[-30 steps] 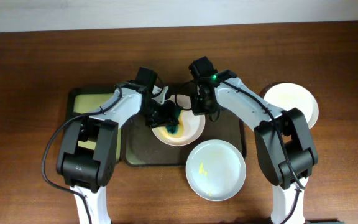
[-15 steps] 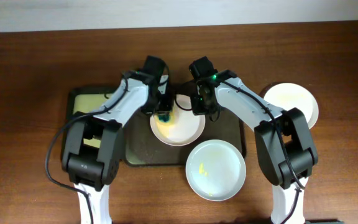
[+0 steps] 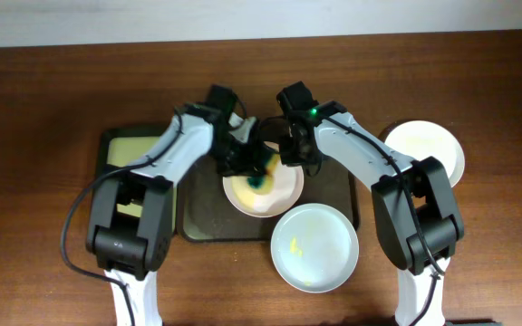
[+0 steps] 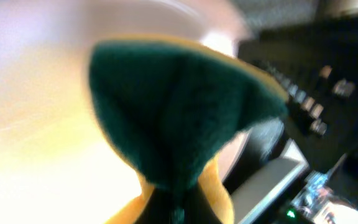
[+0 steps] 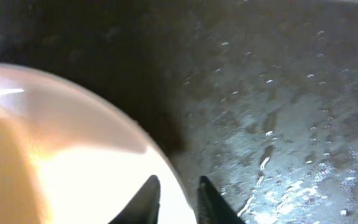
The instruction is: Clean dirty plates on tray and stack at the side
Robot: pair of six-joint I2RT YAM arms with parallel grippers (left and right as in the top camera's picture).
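A white plate [image 3: 275, 197] lies on the dark brown tray [image 3: 203, 217]. My left gripper [image 3: 254, 170] is shut on a green and yellow sponge [image 3: 261, 181] and presses it on the middle of this plate. In the left wrist view the sponge [image 4: 179, 112] fills the frame over the plate [image 4: 36, 124]. My right gripper [image 3: 290, 156] is slightly open around the plate's back right rim. In the right wrist view its fingers [image 5: 178, 190] straddle the rim of the plate [image 5: 61, 162] above the wet tray [image 5: 278, 93]. A second plate [image 3: 315, 246] with yellow smears lies over the tray's front edge. A third plate [image 3: 426, 150] lies on the table at the right.
A smaller black tray with yellow lining [image 3: 116, 149] sits left of the brown tray, partly under my left arm. The wooden table [image 3: 43, 91] runs around both trays, and its far edge meets a white wall.
My left gripper has carried the sponge from the plate's back left edge to its middle. The plate has shifted a little to the right. The right gripper has stayed on the rim.
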